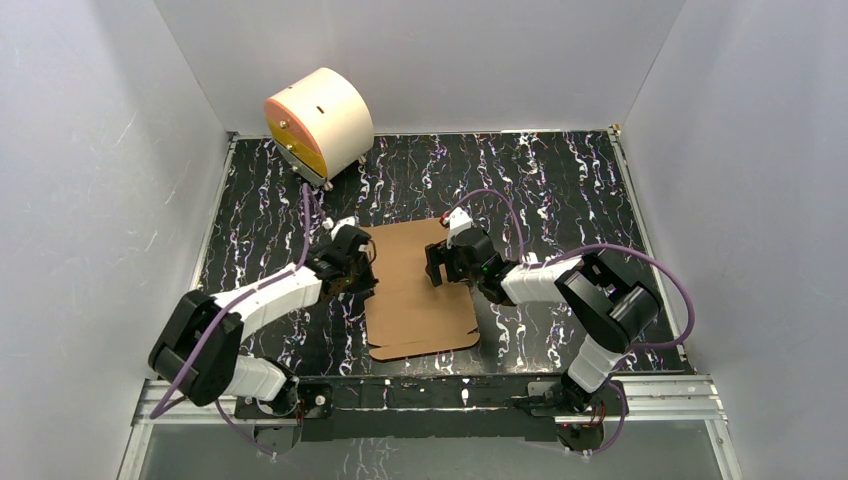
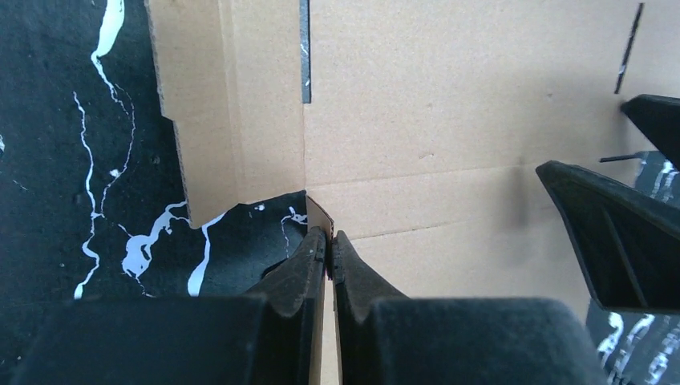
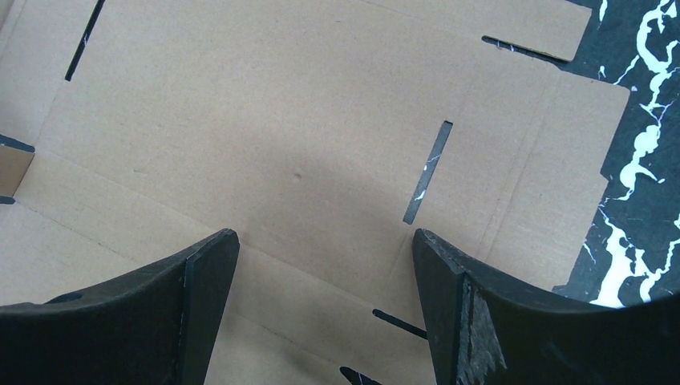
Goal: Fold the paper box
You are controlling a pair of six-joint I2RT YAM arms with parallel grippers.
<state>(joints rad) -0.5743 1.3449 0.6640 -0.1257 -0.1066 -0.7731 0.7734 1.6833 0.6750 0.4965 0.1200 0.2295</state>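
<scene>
Paper box (image 1: 418, 300): flat die-cut sheet, mid-table between both arms. Left gripper (image 2: 329, 245): jaws pinched onto a cardboard edge at the sheet's left side. Right gripper (image 3: 325, 261): jaws wide apart, empty, over the sheet's right side. Cream cylinder (image 1: 320, 125): far-left corner.

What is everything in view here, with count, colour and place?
brown die-cut cardboard sheet (the paper box): one, brown, flat at table centre.
cream cylinder with an orange face: one, far left corner.
black white-veined table: one, under everything.
white enclosure walls: three, at left, back and right.
white-and-black arms: two, bases at the near edge.
left gripper: black, shut on the sheet's left edge.
right gripper: black, open over the sheet.
</scene>
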